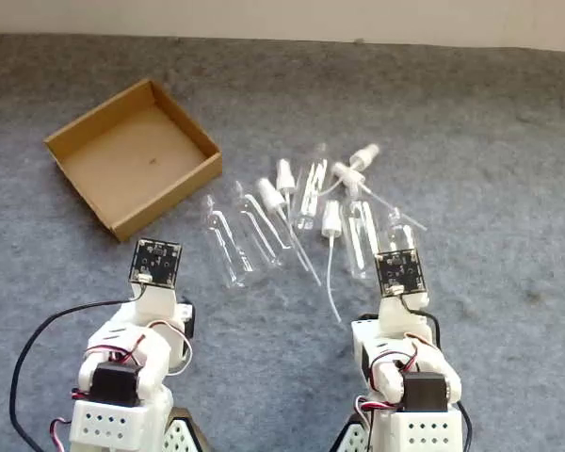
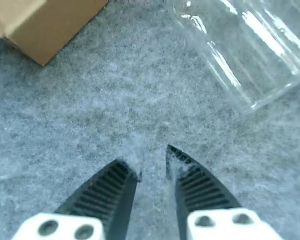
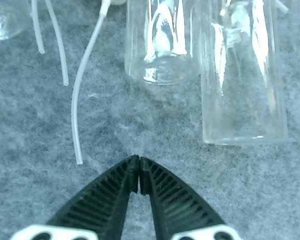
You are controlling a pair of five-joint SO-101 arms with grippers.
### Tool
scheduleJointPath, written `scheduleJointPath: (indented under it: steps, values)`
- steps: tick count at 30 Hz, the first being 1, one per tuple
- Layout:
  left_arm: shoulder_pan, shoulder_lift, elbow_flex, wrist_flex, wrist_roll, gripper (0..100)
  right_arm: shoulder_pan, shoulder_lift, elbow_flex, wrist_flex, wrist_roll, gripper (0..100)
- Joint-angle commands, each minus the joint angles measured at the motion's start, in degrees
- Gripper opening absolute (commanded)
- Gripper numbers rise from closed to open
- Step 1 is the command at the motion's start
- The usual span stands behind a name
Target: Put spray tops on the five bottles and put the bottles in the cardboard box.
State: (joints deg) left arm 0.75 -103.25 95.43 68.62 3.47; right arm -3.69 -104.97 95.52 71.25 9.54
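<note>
Grey felt surface (image 1: 508,113) carries it all: clear bottles (image 1: 228,247) lie on their sides to the right of the cardboard box (image 1: 169,200), with loose spray tops (image 1: 271,196) scattered among them. None is in the box, so we judge the capping step barely opened. Our left arm (image 1: 137,348) sits near the box's closest corner, jaws slightly parted and empty; our right arm (image 1: 400,348) is farther from the box, jaws clenched on nothing. Next, we think, one arm must steady a bottle while the other seats a top.
</note>
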Motion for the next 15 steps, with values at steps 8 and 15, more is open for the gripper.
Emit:
scheduleJointPath:
  steps: [8,15]
  values:
    - [-0.22,2.51,-27.56,10.37,-5.45,4,-0.31,-0.22,9.10,0.40,0.35,0.5]
    - [0.22,28.00,-40.13,10.55,-5.10,4,-0.31,-0.22,9.10,0.40,0.35,0.5]
